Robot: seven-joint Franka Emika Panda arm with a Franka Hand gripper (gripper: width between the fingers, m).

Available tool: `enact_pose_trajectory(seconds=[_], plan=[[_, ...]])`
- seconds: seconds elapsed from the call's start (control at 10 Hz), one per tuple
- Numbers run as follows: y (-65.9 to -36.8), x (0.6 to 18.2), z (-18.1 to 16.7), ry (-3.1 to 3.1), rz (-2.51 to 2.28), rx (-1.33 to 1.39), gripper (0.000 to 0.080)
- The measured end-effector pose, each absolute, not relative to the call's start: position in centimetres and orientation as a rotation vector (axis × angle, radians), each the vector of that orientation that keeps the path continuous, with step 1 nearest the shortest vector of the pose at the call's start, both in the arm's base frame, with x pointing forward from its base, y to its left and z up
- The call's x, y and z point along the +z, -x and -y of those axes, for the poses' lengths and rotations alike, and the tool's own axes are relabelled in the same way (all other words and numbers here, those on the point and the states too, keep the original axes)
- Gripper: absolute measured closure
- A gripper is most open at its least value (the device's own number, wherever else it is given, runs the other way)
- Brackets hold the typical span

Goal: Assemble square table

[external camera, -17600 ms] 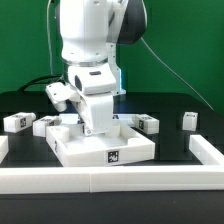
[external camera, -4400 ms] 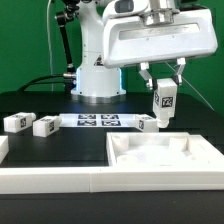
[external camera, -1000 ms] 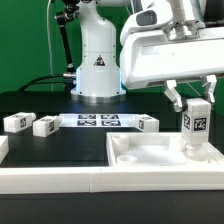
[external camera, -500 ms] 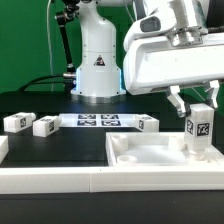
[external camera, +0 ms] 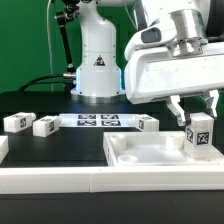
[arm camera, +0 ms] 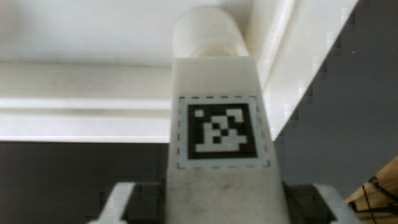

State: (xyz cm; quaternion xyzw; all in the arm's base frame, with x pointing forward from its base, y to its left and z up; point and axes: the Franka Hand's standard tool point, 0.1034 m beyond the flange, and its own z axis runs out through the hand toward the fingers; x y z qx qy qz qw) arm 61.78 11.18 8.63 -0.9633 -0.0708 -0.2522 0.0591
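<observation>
1. The black tabletop [external camera: 60,145] carries everything. A long white rail [external camera: 50,183] runs along its near edge.
2. The slab [external camera: 150,160] of the square table lies flat at the exterior view's right, close behind the rail, with its recessed panels facing up. It looks like hard, stiff plastic, smooth and probably fairly light, so a sideways push may make it slide. The raised rim is the likeliest place to take hold of it.
3. The marker board [external camera: 95,121] lies flat further back, well apart from the slab.
4. The gripper [external camera: 197,113] is closed part-way, its jaws clamped on the flat sides of one leg near its upper end.
5. The held leg [external camera: 200,138] stands upright in the slab's corner at the exterior view's right. Whether its lower end is fully seated cannot be told. In the wrist view the held leg [arm camera: 222,110] narrows to a rounded tip. It looks small, rigid and slick, so a grip squarely across the flat faces suits it best.
6. Three loose legs [external camera: 45,126] lie on the tabletop, two at the exterior view's left and one beside the marker board.
7. A tag [arm camera: 222,130] sits on the held leg's face.
</observation>
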Motion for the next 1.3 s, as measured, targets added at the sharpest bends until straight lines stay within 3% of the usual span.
enact_pose_trajectory(seconds=[0.2, 0.3, 0.4, 0.5, 0.6, 1.0, 1.3], plan=[[-61.8, 8.6, -11.3, 2.913, 0.214, -0.820, 0.0508], [-61.8, 8.6, -11.2, 2.913, 0.213, -0.818, 0.0398], [-61.8, 8.6, -11.2, 2.913, 0.213, -0.818, 0.0398], [-61.8, 8.6, -11.2, 2.913, 0.213, -0.818, 0.0253], [-61.8, 8.6, -11.2, 2.913, 0.213, -0.818, 0.0181], [-61.8, 8.7, -11.3, 2.913, 0.208, -0.812, 0.0151], [-62.1, 11.0, -11.4, 2.908, 0.207, -0.779, 0.0151]])
